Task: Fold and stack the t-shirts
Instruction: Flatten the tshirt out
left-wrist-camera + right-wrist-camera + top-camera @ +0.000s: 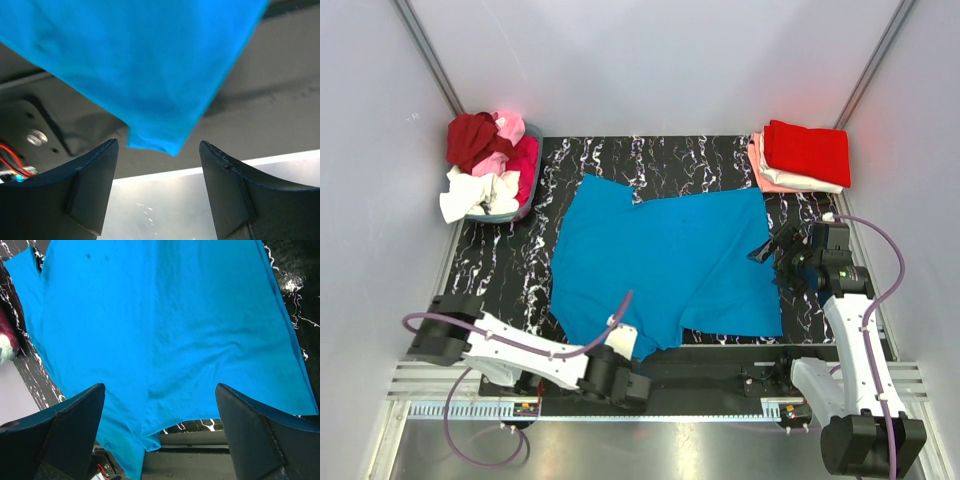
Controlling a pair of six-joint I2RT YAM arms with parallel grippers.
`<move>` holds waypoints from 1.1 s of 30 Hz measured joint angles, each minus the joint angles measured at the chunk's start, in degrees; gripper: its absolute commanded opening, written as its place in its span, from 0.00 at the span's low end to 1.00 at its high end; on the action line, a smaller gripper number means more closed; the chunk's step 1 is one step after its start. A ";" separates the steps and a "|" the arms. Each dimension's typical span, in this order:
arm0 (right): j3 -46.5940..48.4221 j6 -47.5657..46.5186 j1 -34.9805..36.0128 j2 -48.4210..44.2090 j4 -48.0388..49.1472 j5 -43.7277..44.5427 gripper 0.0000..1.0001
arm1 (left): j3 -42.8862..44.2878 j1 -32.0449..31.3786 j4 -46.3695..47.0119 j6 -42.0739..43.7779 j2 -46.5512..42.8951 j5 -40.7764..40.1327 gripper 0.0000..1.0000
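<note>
Blue t-shirt [665, 260] lies spread flat mid-frame on the dark marbled surface [510, 260], one lower corner hanging off the near edge. My left fingers [95, 190] stand apart either side of that dangling corner, not gripping. Right fingers [75, 430] gape wide above the shirt's right side. Folded shirts [805, 155] sit upper right, a heaped basket [512, 215] upper left.

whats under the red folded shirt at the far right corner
Under the red folded shirt lie a cream shirt and, lowest, a pink shirt; only their edges peek out. The red one covers the rest, so anything else in that stack is hidden.
</note>
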 measured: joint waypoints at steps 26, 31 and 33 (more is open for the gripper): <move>-0.42 0.98 2.21 -0.46 -3.21 -0.68 1.00 | 2.01 -4.15 1.14 -3.69 8.66 -1.49 0.00; -4.87 8.70 23.28 -4.59 -6.95 6.54 1.00 | -3.28 -2.25 -3.10 -6.27 -5.73 -3.67 0.00; -7.85 11.91 28.15 -6.34 -8.85 8.98 1.00 | -3.72 -1.64 -6.16 -8.17 -13.53 -4.98 0.00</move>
